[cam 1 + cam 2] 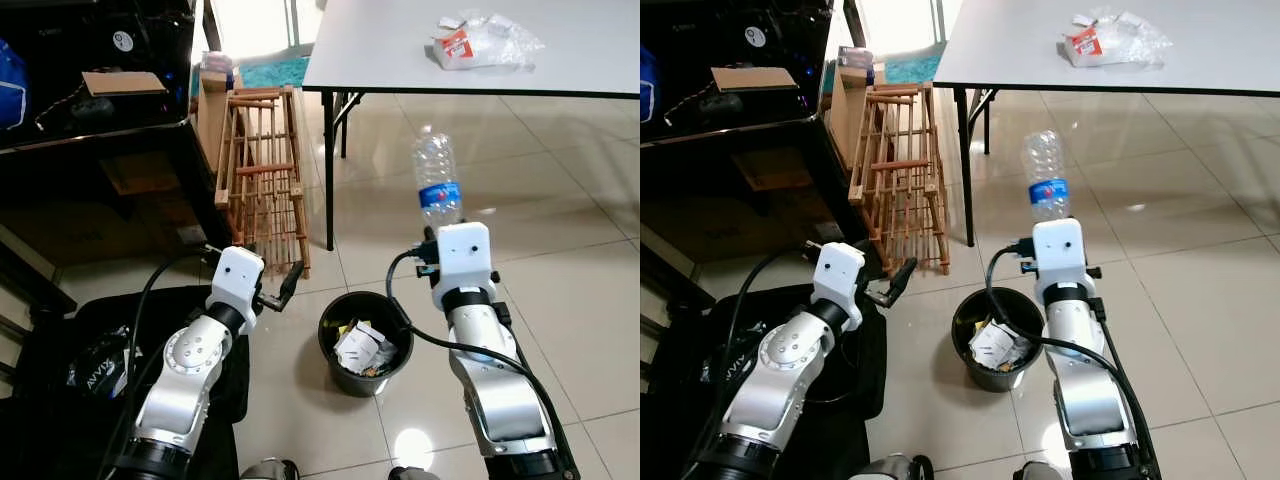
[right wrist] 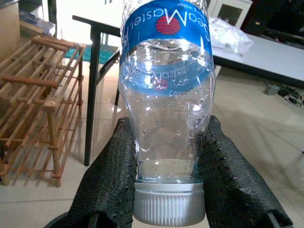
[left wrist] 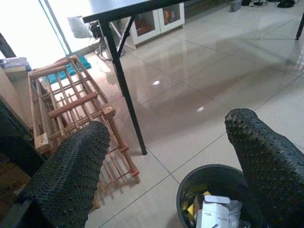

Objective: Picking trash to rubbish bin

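Note:
My right gripper (image 2: pixel 167 175) is shut on a clear plastic bottle (image 1: pixel 436 178) with a blue label, held by its neck with the silver cap (image 2: pixel 168 209) toward the wrist. The bottle (image 2: pixel 165 90) points forward, about level, from the right gripper, to the right of the black rubbish bin (image 1: pixel 366 340) on the floor. The bin holds crumpled white paper (image 1: pixel 364 349). My left gripper (image 1: pixel 283 289) is open with nothing between its fingers (image 3: pixel 71 175), to the left of the bin (image 3: pixel 213 190).
A white table (image 1: pixel 400 50) with black legs stands behind the bin and carries a plastic bag of trash (image 1: pixel 482 42). A wooden rack (image 1: pixel 262 175) leans left of the table leg. A black bag (image 1: pixel 60 380) lies on the floor at my left, below dark shelving (image 1: pixel 90 90).

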`<state>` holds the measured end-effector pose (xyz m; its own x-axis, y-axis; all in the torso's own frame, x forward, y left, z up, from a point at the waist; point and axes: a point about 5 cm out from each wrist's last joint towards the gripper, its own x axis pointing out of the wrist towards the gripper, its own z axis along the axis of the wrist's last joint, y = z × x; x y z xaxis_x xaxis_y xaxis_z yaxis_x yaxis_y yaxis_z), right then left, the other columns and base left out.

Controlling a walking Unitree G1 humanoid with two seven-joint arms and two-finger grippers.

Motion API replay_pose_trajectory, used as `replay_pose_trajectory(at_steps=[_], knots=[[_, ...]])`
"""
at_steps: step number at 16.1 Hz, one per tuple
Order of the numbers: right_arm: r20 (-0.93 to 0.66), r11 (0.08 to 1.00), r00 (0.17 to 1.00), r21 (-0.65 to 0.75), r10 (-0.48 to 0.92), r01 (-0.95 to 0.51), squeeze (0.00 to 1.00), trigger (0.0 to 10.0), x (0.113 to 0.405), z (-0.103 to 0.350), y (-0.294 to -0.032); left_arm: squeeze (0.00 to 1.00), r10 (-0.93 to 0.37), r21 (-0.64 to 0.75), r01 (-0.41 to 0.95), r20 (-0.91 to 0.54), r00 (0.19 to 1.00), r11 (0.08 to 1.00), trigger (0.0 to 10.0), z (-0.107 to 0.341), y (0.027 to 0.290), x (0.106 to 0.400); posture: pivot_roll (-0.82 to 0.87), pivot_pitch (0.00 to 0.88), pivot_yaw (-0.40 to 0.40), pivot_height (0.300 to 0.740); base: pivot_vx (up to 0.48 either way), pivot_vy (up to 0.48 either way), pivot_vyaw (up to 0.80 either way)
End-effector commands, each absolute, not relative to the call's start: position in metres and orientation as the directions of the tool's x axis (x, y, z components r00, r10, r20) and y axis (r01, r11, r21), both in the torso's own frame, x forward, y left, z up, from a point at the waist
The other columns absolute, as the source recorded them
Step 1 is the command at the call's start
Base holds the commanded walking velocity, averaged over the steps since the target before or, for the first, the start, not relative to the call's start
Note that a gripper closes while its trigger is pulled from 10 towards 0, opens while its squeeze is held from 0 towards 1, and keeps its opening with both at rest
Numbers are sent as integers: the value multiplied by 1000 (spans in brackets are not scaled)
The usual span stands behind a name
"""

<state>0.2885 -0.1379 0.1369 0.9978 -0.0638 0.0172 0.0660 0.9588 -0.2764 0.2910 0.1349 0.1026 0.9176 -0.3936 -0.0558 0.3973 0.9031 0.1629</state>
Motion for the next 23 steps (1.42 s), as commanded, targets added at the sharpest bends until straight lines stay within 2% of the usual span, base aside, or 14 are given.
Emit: replay_pose_trajectory(at_steps=[1,9,14,18,23], knots=[[5,958,997,-279,-73,71,0,10000,287,134,-139,0,-387,171,392,-60,920,904,10000,101,136,290,31,102,73,740,0,0,0],[-112,975,989,-212,-96,71,0,10000,279,115,-139,0,-400,157,410,-90,912,899,10000,90,134,274,29,184,63,740,0,0,0],[-247,982,957,-145,-151,118,0,10000,265,92,-144,0,-423,138,438,-126,898,888,10000,85,133,256,19,292,62,740,0,0,0],[-278,984,948,-130,-153,120,0,10000,261,87,-140,0,-458,111,469,-115,882,876,10000,89,128,252,28,307,58,740,0,0,0],[-280,985,949,-130,-143,110,0,10000,260,87,-136,0,-482,107,494,-126,867,863,10000,89,125,246,31,306,67,740,360,0,0]])
